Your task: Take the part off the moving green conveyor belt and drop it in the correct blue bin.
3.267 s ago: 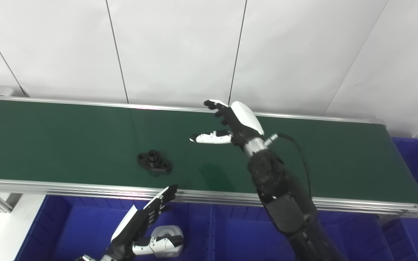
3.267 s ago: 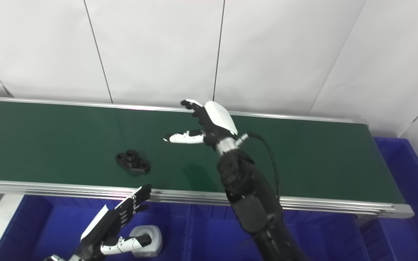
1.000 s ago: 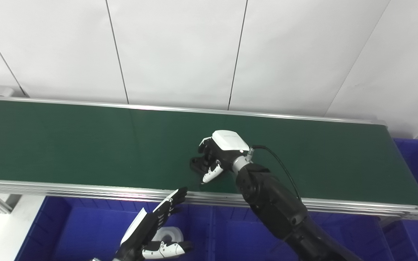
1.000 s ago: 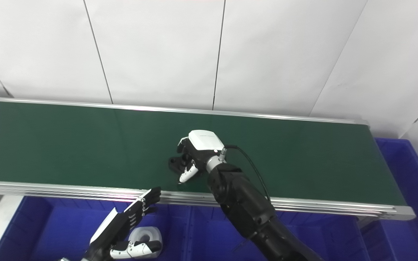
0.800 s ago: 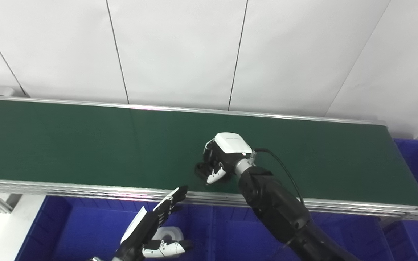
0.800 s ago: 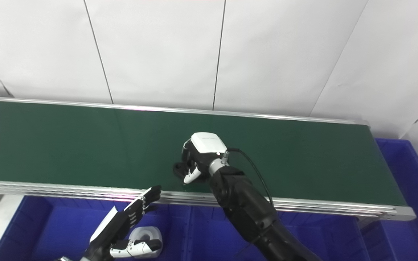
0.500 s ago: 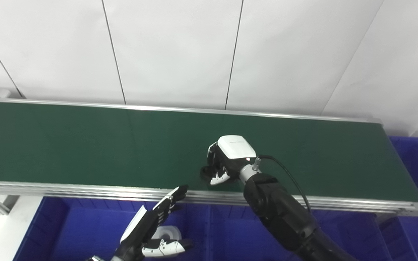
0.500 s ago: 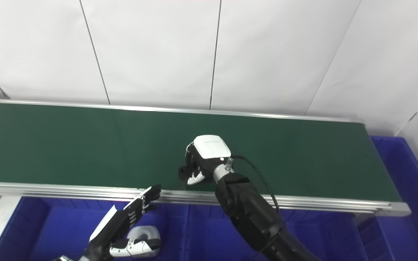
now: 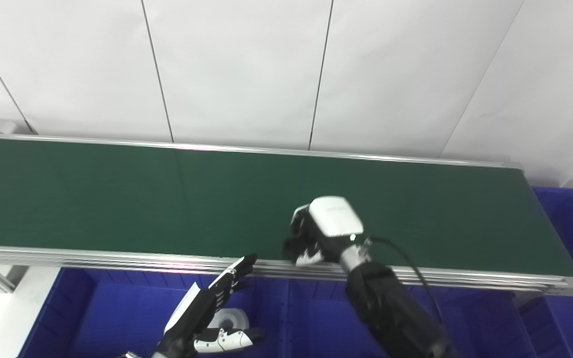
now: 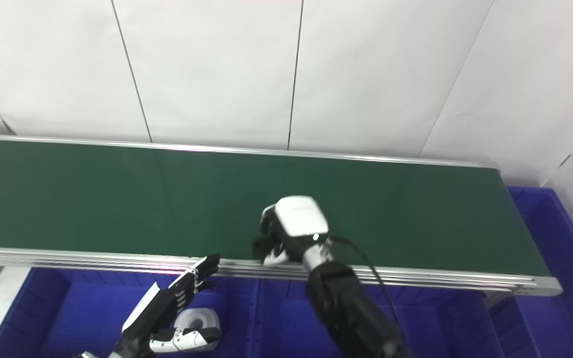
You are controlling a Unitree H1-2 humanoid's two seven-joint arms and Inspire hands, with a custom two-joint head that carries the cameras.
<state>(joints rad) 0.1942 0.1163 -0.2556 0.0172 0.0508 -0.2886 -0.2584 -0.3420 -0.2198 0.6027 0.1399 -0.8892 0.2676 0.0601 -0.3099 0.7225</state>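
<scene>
We see only a sliver of the small black metal part [image 9: 290,244], dark and blurred, tucked under the curled fingers of the right hand [image 9: 316,238]; its shape can't be made out here. It sits at the near edge of the long dark green conveyor belt [image 9: 117,199], right over the ribbed aluminium front rail [image 9: 92,254].

The right hand is clamped around the part, white back plate facing up and toward us, fingers folded down and to the left, white thumb tip [image 9: 314,258] just at the rail. The black forearm [image 9: 391,313] rises from the bottom edge, with a thin black cable [image 9: 406,258] looping off the wrist.

The left hand [image 10: 167,308] is low, below the rail, fingers straight and spread, thumb out to the side, holding nothing. Its fingertips [image 10: 207,266] reach up close to the rail, well left of the right hand.

Below the rail we see the blue plastic bins [image 9: 97,308], side by side with a divider wall between. A white cylindrical part [image 10: 198,318] lies in the left bin, just beside the left thumb. Another blue bin [image 9: 572,219] sits past the belt's right end. The belt surface left and right of the right hand carries nothing else. White wall panels [image 9: 241,69] are behind the far rail.
</scene>
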